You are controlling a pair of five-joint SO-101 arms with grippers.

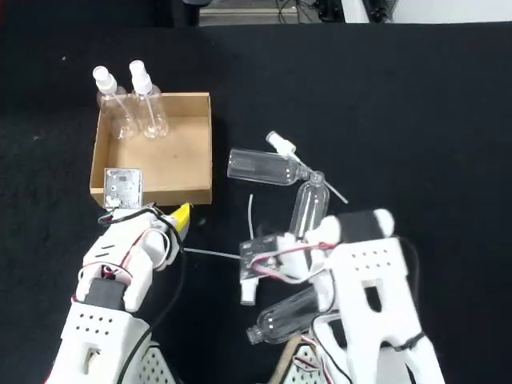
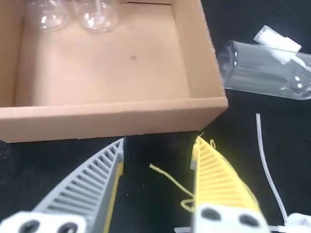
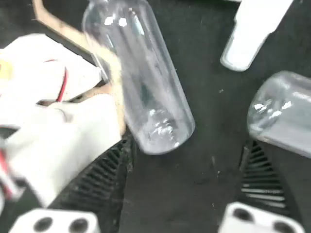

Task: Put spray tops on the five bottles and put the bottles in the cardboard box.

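**Position of the work item.** The uncapped bottle lies on its side on the tabletop, directly ahead of the right tool. Its base faces the tool. Its long axis runs away from the tool, a little off the tool's centre line, so the open neck is at the far end.

**Right tool.** It is spread wide and holds nothing. The bottle base sits before the gap, nearer one jaw than the other, and no contact is visible. A second bottle lies just beside the first, and a loose spray top lies beyond it.

**Layout on the tabletop.** Three topless bottles lie to the right of the cardboard box:
- The far bottle lies parallel to the far edge, with its neck to the right.
- The middle bottle points its neck at the far edge.
- The near bottle lies partly under the right arm, with its neck toward the near-left corner.

The near one of these three sits before the right tool.

**Nearer arm.** The right arm is nearer. The left tool is part open and also empty, and sits just outside the box's near wall, apart from it.

**Progress.** Two capped bottles stand along the box's far wall, so three bottles appear to remain.

**Coming move.** The tool likely has to advance and shift sideways until the jaws straddle the bottle body across its width.
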